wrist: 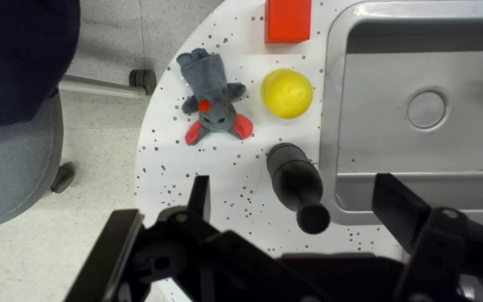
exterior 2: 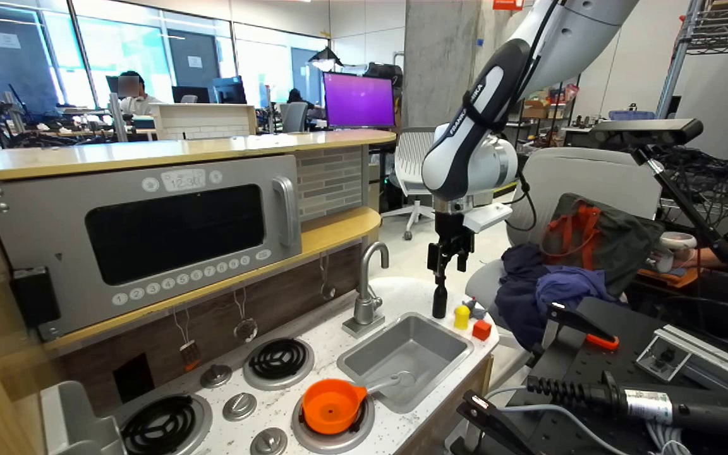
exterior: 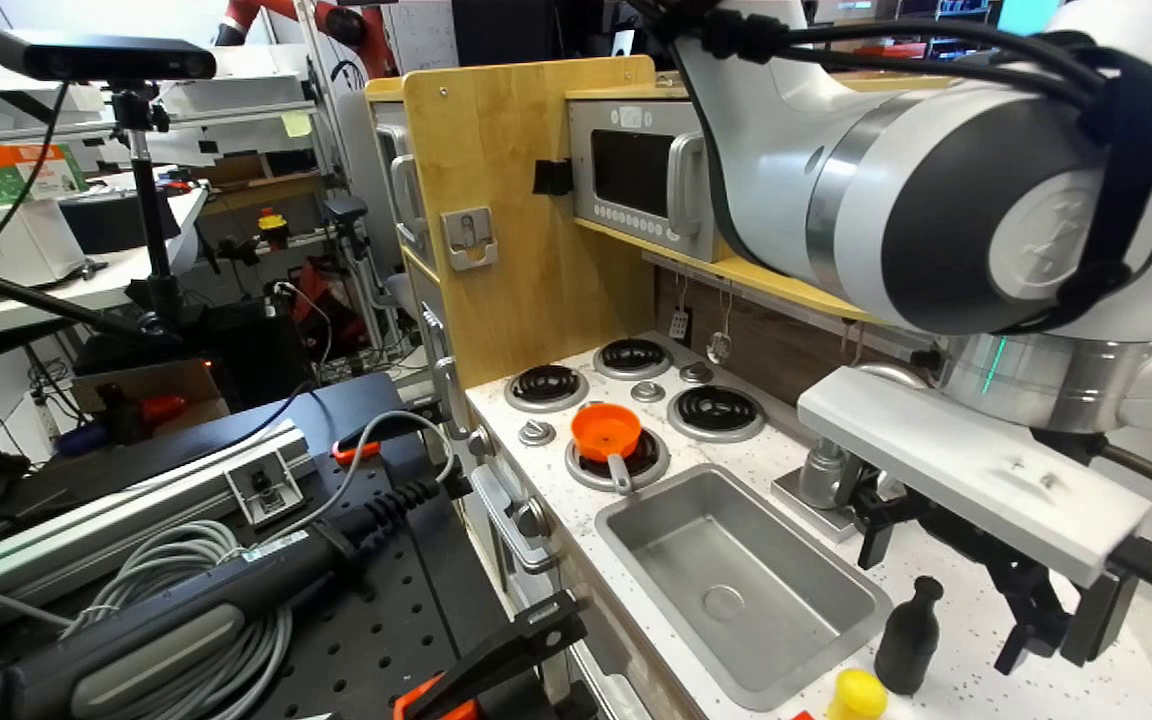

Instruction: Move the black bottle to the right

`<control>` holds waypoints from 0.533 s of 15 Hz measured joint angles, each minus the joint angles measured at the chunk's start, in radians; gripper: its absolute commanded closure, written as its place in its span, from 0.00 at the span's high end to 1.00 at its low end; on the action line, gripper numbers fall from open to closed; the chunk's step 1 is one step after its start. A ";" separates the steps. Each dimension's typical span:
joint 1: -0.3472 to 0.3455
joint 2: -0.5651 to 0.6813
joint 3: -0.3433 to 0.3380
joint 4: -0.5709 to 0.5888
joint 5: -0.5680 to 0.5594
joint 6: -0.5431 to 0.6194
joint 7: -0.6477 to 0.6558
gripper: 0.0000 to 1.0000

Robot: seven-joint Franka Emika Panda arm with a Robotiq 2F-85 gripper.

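The black bottle (exterior: 908, 640) stands upright on the white speckled counter beside the sink's end. It also shows in an exterior view (exterior 2: 440, 304) and in the wrist view (wrist: 295, 180), where its cap points toward the gripper. My gripper (wrist: 292, 186) is open and empty, pointing down. In the wrist view the bottle appears between the two spread fingers, touching neither. In both exterior views the gripper (exterior: 944, 600) is close above the bottle; in an exterior view the fingers (exterior 2: 447, 262) are just above its neck.
A yellow round object (wrist: 286, 93), a red block (wrist: 287, 21) and a grey plush mouse (wrist: 214, 96) lie near the bottle. The metal sink (wrist: 333, 105) borders it. A silver tap (exterior 2: 367, 278) and an orange pan (exterior: 606, 430) are farther along. The counter's curved edge (wrist: 141, 151) is close.
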 measured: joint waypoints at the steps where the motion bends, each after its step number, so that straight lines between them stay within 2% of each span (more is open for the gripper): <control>1: 0.006 0.000 0.000 0.001 0.000 0.000 0.000 1.00; 2: 0.011 0.000 0.000 0.001 -0.001 0.000 0.000 1.00; 4: 0.016 0.001 0.000 0.001 -0.003 0.000 0.000 0.72; 8: 0.023 0.005 -0.005 0.001 -0.030 0.000 -0.001 0.40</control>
